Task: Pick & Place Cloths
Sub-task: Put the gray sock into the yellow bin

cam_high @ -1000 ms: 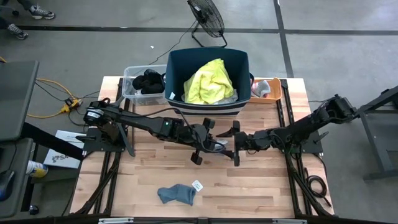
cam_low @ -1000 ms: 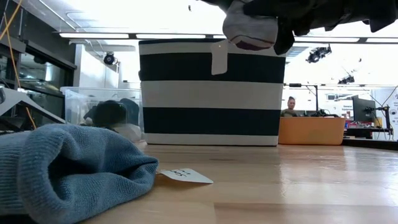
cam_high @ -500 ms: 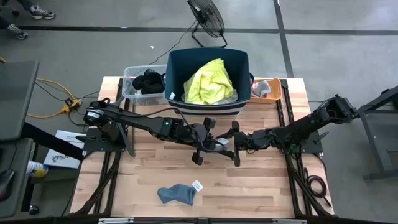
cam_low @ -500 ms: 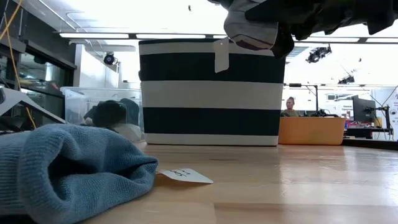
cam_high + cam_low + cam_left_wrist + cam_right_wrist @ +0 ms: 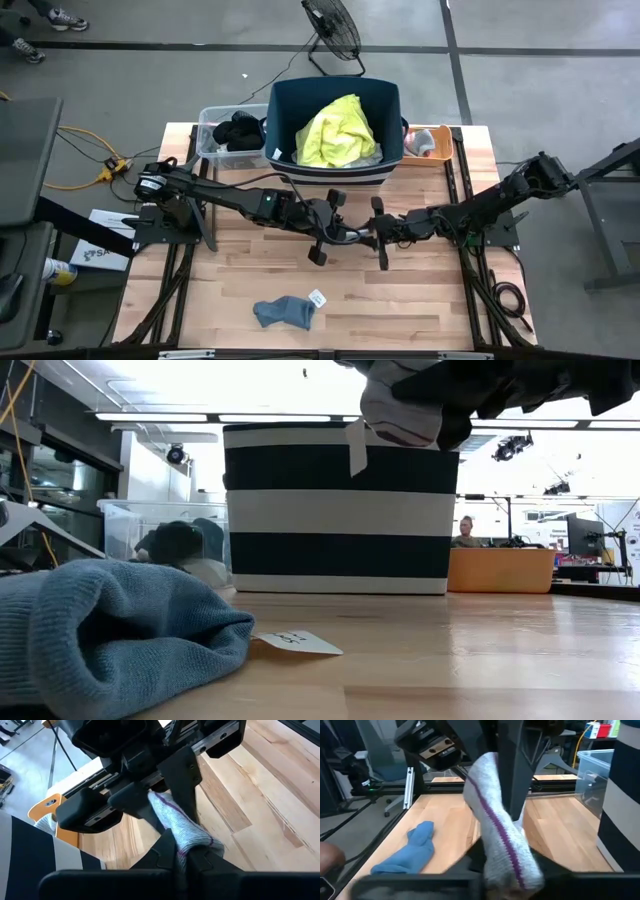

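Sock (image 5: 500, 840) stretched lengthwise between left and right end effectors

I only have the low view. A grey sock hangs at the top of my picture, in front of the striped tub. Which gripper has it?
Observer: Both. The left gripper and the right gripper meet nose to nose above the table, each shut on the grey sock.
Operator: What's inside the tub? I only see its wall.
Observer: A neon yellow shirt lies in the tub.
Operator: Does that sock have markings?
Observer: A purple stripe runs along it.
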Robot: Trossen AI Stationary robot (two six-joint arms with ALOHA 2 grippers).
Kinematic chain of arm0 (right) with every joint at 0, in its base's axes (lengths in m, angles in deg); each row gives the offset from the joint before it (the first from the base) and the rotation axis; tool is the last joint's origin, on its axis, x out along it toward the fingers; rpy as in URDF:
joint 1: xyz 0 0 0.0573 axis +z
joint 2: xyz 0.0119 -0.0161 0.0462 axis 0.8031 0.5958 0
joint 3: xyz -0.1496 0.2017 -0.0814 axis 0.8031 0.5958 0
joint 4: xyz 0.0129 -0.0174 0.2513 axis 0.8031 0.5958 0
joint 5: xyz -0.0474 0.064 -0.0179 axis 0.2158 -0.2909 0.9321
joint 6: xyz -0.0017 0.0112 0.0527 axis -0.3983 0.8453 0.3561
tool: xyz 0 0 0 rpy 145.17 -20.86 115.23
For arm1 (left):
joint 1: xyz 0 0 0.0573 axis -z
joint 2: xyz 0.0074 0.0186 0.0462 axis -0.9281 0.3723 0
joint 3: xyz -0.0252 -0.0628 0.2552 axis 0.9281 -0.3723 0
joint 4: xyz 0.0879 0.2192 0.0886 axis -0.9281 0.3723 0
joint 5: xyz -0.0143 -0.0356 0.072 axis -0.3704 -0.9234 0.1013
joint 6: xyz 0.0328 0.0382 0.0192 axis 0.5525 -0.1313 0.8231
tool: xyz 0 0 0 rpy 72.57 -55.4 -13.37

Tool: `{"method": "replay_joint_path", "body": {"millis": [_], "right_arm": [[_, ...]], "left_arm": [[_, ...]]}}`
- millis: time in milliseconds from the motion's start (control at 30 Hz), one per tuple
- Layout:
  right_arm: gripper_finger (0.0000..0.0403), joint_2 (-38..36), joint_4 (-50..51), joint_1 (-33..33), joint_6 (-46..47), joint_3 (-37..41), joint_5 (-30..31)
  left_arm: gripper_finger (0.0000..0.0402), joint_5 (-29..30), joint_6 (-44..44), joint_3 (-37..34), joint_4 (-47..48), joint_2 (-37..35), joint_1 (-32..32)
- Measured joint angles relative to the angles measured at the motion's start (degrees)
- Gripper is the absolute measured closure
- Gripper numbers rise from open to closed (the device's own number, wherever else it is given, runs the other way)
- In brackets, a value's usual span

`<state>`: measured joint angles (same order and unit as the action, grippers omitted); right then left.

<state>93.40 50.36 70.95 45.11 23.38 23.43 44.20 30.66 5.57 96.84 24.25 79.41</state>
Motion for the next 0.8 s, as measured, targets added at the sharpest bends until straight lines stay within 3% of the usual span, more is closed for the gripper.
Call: {"method": "replay_joint_path", "body": {"millis": [67, 267, 400, 633, 800], "right_arm": [[0.0390, 0.00, 0.00, -0.02, -0.21, 0.00, -0.53], [0.0395, 0.00, 0.46, -0.02, 0.00, 0.00, -0.83], [0.0397, 0.00, 0.56, -0.02, 0.00, 0.00, -0.63], [0.0397, -1.06, 5.60, -0.14, 1.82, 0.00, 2.81], [0.0398, -4.54, 12.98, -0.47, 4.56, -0.01, 6.73]], "left_arm": [[0.0389, -0.01, -0.47, 0.00, 0.00, -0.02, 0.00], [0.0348, 0.09, -1.53, 0.00, 0.45, 0.00, 0.00], [0.0291, 2.07, -3.65, 0.00, 0.65, 0.00, 0.00], [0.0172, 11.06, -7.91, -0.02, 8.75, -2.96, 0.00], [0.0128, 11.54, -13.98, -0.02, 13.62, -6.59, 0.00]]}}
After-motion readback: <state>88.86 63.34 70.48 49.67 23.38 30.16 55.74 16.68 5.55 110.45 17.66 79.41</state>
